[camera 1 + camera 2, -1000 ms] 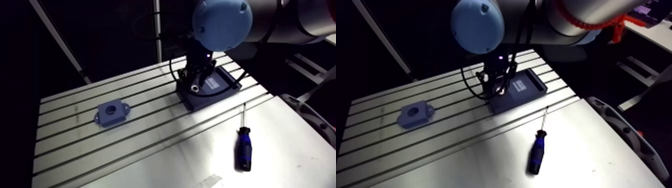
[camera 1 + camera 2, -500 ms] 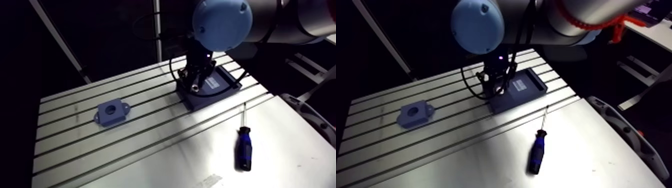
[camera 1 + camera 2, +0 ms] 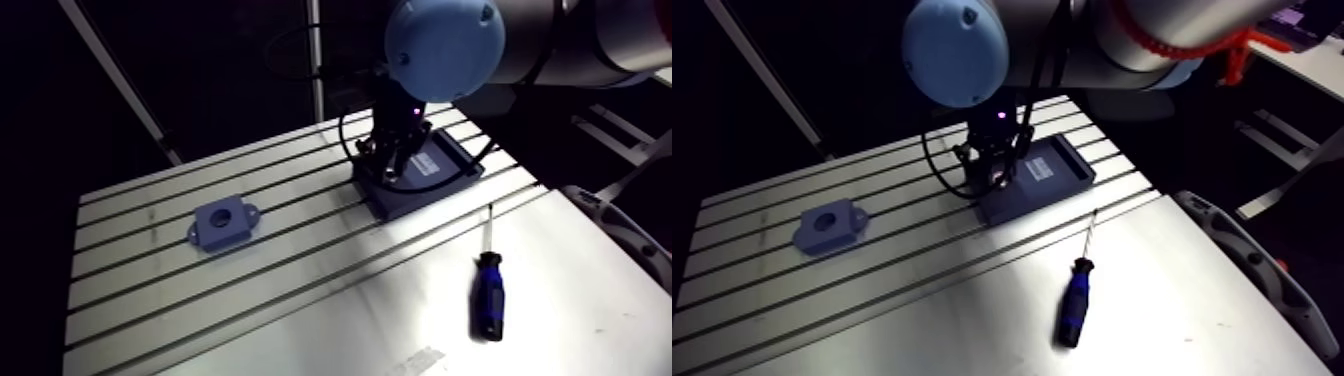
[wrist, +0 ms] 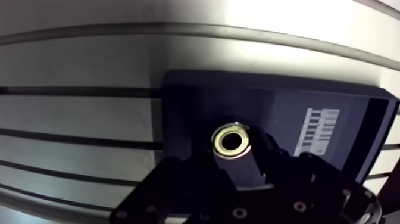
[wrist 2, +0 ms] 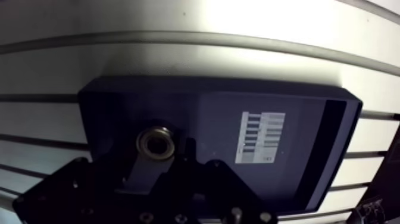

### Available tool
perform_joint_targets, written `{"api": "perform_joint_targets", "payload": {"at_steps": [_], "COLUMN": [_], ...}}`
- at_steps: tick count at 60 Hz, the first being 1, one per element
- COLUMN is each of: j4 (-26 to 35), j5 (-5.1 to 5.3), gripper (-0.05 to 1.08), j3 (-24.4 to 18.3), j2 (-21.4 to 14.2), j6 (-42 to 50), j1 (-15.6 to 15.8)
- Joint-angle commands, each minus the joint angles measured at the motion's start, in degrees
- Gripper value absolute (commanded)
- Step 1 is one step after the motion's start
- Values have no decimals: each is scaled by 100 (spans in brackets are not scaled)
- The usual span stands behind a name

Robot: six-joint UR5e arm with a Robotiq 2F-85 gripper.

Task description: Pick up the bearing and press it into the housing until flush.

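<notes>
The bearing, a small metal ring, sits between my gripper's dark fingertips just over the dark blue tray. The fingers stand on both sides of it, but the gripper is not yet shut on it. In the arm view the gripper hangs over the tray's near left part. The housing, a blue block with a round bore and two side lugs, rests on the slotted table well to the left, apart from the gripper.
A screwdriver with a blue and black handle lies on the smooth plate at the right front, shaft pointing toward the tray. A white label is stuck on the tray floor beside the gripper.
The gripper has sunk slightly toward the tray, with the bearing between its fingers. Housing, tray and screwdriver have stayed put.
</notes>
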Motion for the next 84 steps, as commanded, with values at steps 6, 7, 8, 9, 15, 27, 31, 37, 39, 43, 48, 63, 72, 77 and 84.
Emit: {"api": "perform_joint_targets", "payload": {"at_steps": [6, 7, 8, 9, 15, 27, 31, 37, 39, 43, 48, 63, 72, 77, 84], "j4": [1, 1, 1, 1, 1, 68, 249, 636, 784, 1084, 1395, 1760, 1804, 1795, 1796], "j5": [0, 0, 0, 0, -9, 24, 35, 35, 28, 35, 34, 11, 26, 35, 53], "gripper": [55, 56, 56, 56, 56, 59, 61, 63, 63, 65, 67, 67, 67, 67, 67], "j3": [-25, -26, -34, -34, -35, -53, -85, -170, -205, -276, -347, -634, -763, -848, -964], "j2": [19, 12, 11, 11, -15, -123, -278, -519, -607, -806, -1081, -1264, -1221, -1203, -1185], "j6": [0, 0, 0, 0, 0, -8, 0, 7, 38, 100, 138, 828, 1499, 1678, 1816], "j1": [0, 0, 0, 0, 0, 9, 9, 1, 0, 0, 9, 589, 1146, 1375, 1592]}}
